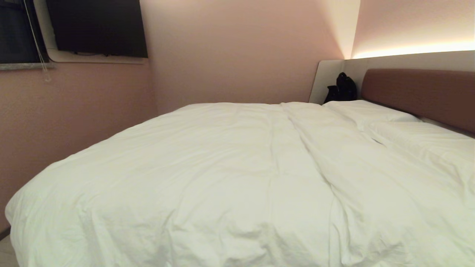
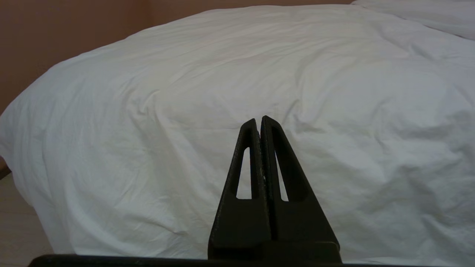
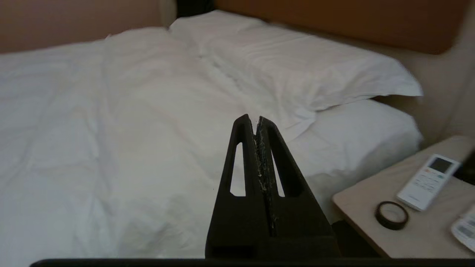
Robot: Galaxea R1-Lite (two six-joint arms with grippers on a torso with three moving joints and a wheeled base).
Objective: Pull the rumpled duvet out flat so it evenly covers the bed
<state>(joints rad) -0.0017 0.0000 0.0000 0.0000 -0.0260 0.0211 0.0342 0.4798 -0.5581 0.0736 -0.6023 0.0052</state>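
Both claws clenched, nothing in them

Plainly, the left gripper (image 2: 258, 119) has its fingers pressed together tip to tip, empty, hanging in front of the near side of the duvet (image 1: 207, 178) without touching it. The right gripper (image 3: 251, 118) is likewise clenched on nothing, poised above the bed's (image 1: 419, 94) near corner at the headboard end, clear of the cloth. Neither arm shows in the head view.

Duvet lies spread across the mattress, puffy, creased, with one long fold running from the far edge toward the near side. It drapes over the foot end on the left. Two pillows (image 1: 374, 113) sit at the reddish-brown headboard. Beside the bed, a bedside table (image 3: 374, 218) carries a white remote (image 3: 428, 181) and a roll of dark tape (image 3: 391, 215). A black bag (image 1: 342, 89) stands in the far corner.
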